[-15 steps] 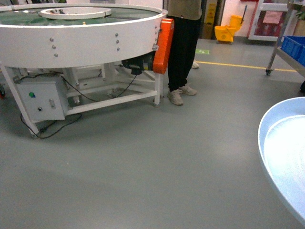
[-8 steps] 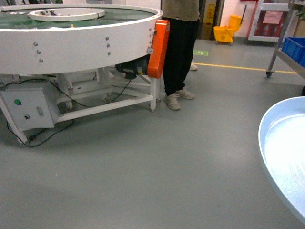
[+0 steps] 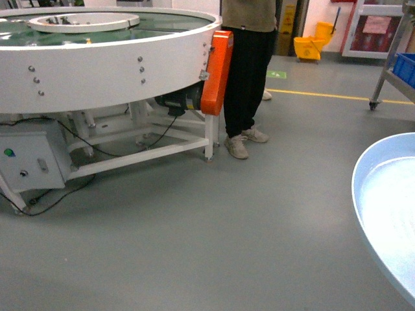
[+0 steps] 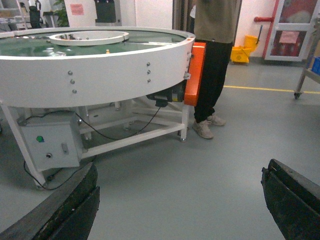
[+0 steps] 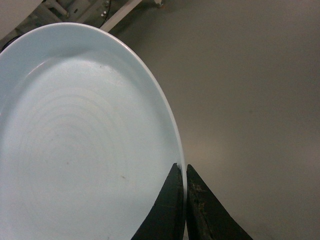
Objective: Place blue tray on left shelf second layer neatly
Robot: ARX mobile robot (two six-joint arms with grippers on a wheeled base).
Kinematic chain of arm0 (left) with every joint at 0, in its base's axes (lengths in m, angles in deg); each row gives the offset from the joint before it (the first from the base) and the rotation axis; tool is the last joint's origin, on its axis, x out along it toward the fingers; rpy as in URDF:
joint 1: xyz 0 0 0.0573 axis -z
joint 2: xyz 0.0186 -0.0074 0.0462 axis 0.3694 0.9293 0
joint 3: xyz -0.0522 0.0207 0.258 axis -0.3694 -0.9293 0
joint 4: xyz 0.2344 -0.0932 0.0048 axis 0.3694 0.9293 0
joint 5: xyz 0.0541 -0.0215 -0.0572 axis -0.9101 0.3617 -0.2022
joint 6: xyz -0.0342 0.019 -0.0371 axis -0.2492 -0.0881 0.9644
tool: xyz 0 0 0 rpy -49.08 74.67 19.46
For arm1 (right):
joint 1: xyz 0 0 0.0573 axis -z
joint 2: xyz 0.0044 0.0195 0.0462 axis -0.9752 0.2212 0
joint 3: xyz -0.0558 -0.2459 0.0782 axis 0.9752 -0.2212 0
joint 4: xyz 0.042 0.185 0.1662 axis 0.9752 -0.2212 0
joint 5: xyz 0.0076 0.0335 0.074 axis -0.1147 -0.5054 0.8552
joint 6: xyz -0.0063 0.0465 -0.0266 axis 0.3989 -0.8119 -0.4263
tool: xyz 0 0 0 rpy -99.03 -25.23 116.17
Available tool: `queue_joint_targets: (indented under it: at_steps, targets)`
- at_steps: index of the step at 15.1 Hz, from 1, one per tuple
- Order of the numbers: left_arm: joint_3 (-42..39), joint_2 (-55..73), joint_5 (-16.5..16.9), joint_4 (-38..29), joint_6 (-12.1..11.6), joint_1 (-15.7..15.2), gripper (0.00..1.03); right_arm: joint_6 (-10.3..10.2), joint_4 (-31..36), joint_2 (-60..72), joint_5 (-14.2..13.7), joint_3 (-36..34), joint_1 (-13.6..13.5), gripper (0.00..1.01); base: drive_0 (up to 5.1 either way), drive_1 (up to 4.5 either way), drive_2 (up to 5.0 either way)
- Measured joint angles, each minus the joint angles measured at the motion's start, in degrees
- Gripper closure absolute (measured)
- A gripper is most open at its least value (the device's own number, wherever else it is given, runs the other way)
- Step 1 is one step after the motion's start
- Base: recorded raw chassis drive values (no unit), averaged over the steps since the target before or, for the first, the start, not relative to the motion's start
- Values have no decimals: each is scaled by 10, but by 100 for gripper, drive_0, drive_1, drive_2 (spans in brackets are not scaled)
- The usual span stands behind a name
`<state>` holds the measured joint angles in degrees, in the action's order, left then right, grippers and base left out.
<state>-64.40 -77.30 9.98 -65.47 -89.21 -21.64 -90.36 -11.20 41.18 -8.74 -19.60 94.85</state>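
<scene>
The blue tray (image 3: 389,214) is a pale, glossy round dish held level above the grey floor at the right edge of the head view. In the right wrist view the blue tray (image 5: 75,140) fills the left side, and my right gripper (image 5: 184,172) is shut on its rim, one finger inside and one outside. My left gripper (image 4: 180,200) is open and holds nothing; its dark fingers (image 4: 75,205) stand far apart over bare floor. Neither gripper shows in the head view. The left shelf second layer is out of view.
A large round white conveyor table (image 3: 110,58) with an orange guard (image 3: 216,71) and a grey control box (image 3: 29,162) stands at the left. A person (image 3: 249,71) stands beside it. Far back are a yellow mop bucket (image 3: 309,45) and a wheeled steel rack with a blue bin (image 3: 403,65).
In the head view the round table has slid left, the person's feet have dropped lower and the far rack has shifted right. The tray keeps its place in the view.
</scene>
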Motion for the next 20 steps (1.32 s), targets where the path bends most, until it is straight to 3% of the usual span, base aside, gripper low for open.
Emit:
queue_joint_targets:
  at_steps: [8, 20]
  targets:
    - [0, 0, 0, 1, 0, 0, 5, 0, 1, 3, 1, 0, 0, 99, -16, 364, -397]
    - [0, 0, 0, 1, 0, 0, 5, 0, 1, 3, 1, 0, 0, 99, -171, -171, -171]
